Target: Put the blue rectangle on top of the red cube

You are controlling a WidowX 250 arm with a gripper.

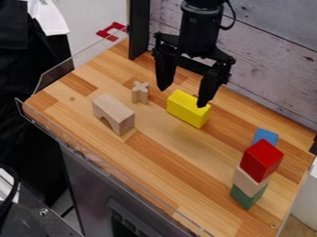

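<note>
Sitting well apart from the hand (182, 97), the blue rectangle (265, 135).

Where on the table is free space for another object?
Free: the patch between the arch block and the red-topped stack; also the left corner. Crowded: around the yellow block by the hand, and behind the stack, by the blue block.

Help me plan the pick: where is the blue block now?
In the camera view, the blue block is toward the right side, partly hidden behind the red cube topping the stack.
</note>
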